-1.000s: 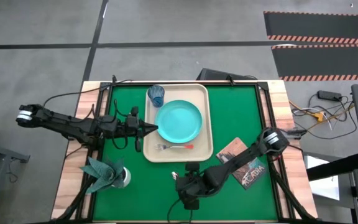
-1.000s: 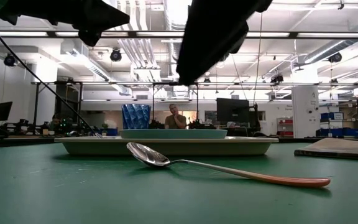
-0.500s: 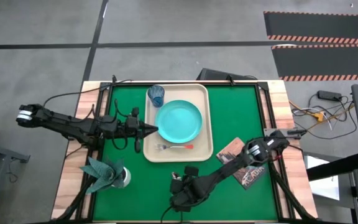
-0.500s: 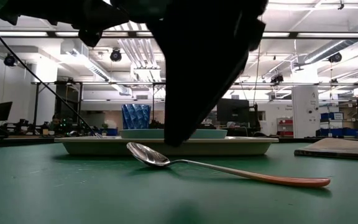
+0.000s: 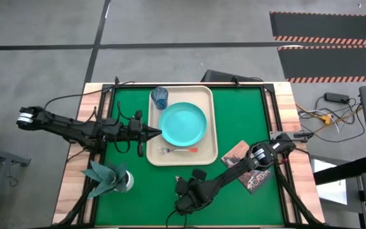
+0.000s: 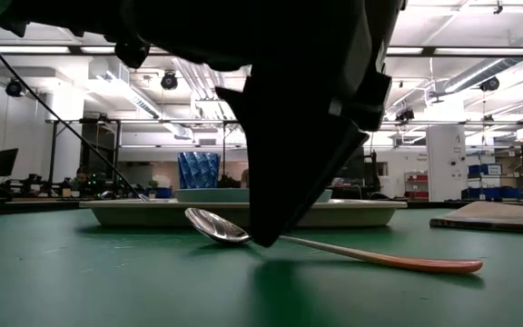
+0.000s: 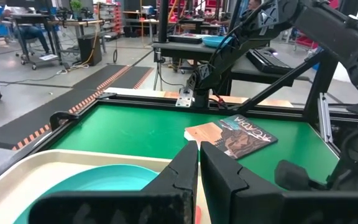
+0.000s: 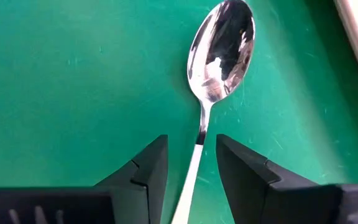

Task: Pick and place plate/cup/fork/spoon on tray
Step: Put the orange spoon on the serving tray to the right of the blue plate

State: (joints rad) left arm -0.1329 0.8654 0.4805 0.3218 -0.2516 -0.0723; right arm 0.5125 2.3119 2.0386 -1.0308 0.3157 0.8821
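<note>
Legible text: one partial title on the book cover.
The book (image 7: 232,136) lying on the green table (image 7: 135,127) carries a title in pale capital letters across its cover; in the left wrist view it appears to read "ACADIA", though the letters are too small to confirm. In the high view the same lettering shows on the book (image 5: 250,166) near the table's right edge but cannot be read there. Smaller print on the cover is illegible. No other text, label, brand, number or sign can be read on any item on the table or in the room beyond it.
</note>
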